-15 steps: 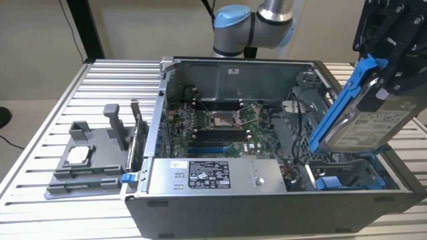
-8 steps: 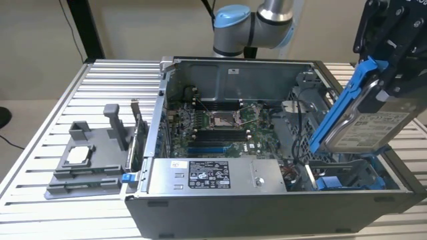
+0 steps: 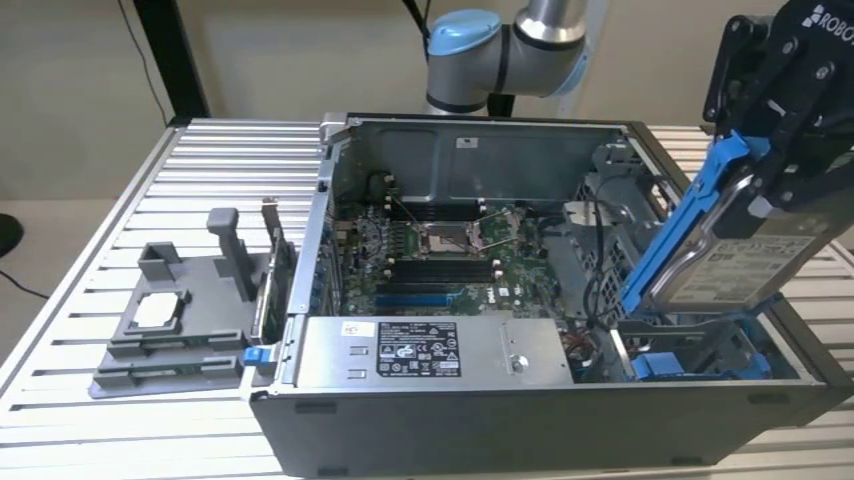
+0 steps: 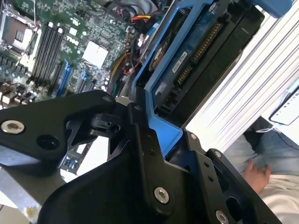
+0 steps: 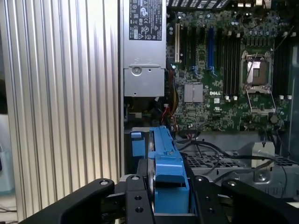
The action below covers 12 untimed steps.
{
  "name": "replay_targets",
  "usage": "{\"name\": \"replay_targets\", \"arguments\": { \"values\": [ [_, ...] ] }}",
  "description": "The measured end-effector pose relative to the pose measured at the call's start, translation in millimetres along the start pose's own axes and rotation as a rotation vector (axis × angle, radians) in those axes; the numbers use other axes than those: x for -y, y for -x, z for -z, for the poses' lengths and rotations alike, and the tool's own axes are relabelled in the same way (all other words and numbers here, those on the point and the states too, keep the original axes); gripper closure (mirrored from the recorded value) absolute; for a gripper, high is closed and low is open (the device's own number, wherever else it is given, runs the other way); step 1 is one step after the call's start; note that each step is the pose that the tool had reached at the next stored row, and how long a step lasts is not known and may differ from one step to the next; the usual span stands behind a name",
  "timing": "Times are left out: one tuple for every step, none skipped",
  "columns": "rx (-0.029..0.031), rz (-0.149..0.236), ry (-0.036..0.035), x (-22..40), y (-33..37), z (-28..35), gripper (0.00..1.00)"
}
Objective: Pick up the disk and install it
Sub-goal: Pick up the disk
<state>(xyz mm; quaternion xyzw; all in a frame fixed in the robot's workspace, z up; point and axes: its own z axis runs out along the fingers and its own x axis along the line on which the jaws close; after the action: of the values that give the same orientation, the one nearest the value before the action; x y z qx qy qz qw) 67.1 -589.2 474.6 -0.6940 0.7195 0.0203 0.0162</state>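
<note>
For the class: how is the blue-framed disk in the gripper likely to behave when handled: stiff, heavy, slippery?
Probably stiff: the disk hangs tilted from the gripper without sagging. Likely heavy for its size, given its metal body. Its blue frame looks like smooth plastic, so it may slip if gripped lightly.

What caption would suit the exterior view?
The tool holds the blue-framed disk tilted over the open computer case.

At the exterior view's right the disk point(image 3: 727, 265) leans over the case point(image 3: 534, 430) — at its left sits a fixture point(image 3: 200, 345).
</note>
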Motion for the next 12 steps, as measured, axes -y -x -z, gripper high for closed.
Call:
{"name": "replay_targets", "arguments": {
  "values": [
    [0.0, 0.0, -0.0007, 1.0, 0.0, -1.5, 1.0],
    [0.0003, 0.0, -0.0011, 2.3, -0.1, -3.2, 1.0],
    [0.0004, 0.0, -0.0014, 3.6, -0.2, -4.8, 1.0],
    [0.0004, 0.0, -0.0015, 4.6, -0.2, -6.1, 1.0],
    [0.0002, 0.0, -0.0016, 5.4, -0.2, -7.1, 1.0],
    [0.0001, 0.0, -0.0016, 5.9, -0.2, -8.2, 1.0],
    [0.0003, 0.0, -0.0016, 6.4, -0.3, -9.5, 1.0],
    [0.0003, 0.0, -0.0016, 7.1, -0.4, -11.0, 1.0],
    [0.0002, 0.0, -0.0016, 7.7, -0.4, -12.7, 1.0],
    [0.0003, 0.0, -0.0016, 8.2, -0.5, -14.5, 1.0],
    [0.0003, 0.0, -0.0016, 8.7, -0.6, -16.3, 1.0],
    [0.0004, 0.0, -0.0016, 9.2, -0.7, -18.1, 1.0]
  ]
}}
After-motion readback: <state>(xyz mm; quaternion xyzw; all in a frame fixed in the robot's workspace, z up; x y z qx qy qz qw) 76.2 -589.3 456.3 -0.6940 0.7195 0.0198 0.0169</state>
